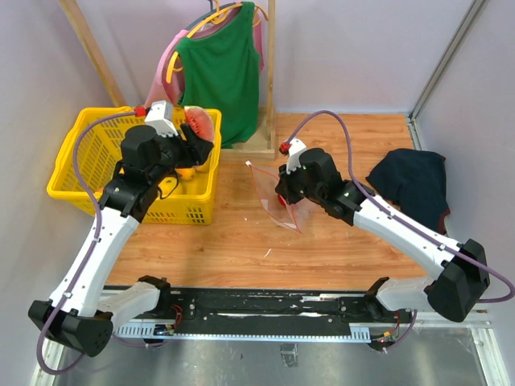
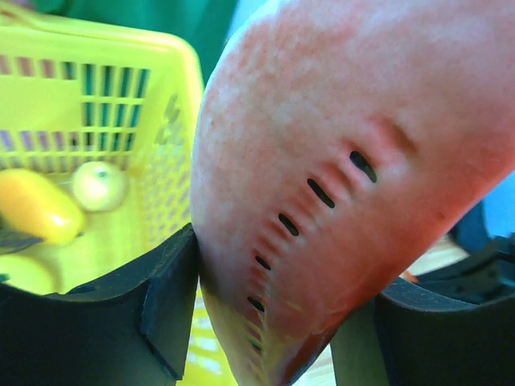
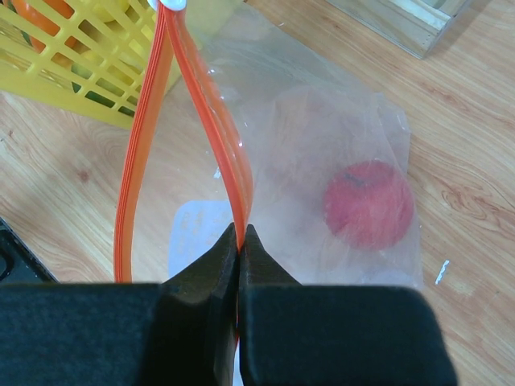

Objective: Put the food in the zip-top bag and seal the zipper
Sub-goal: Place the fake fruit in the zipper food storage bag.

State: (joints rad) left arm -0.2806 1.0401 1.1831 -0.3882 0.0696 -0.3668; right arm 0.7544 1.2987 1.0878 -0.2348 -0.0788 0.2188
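My left gripper (image 1: 193,138) is shut on a toy watermelon slice (image 2: 354,169), red with black seeds, and holds it above the yellow basket (image 1: 76,165); the slice also shows in the top view (image 1: 201,121). My right gripper (image 3: 241,233) is shut on one side of the orange zipper (image 3: 221,129) of the clear zip-top bag (image 3: 322,137). The bag's mouth gapes open toward the basket. A red toy fruit (image 3: 368,203) lies inside the bag. In the top view the bag (image 1: 278,193) sits on the wooden table by the right gripper (image 1: 282,189).
More toy food lies in the basket: an orange piece (image 2: 36,205) and a pale round one (image 2: 98,185). A green shirt (image 1: 219,68) hangs on a wooden rack at the back. A dark navy cloth heap (image 1: 412,183) lies at the right.
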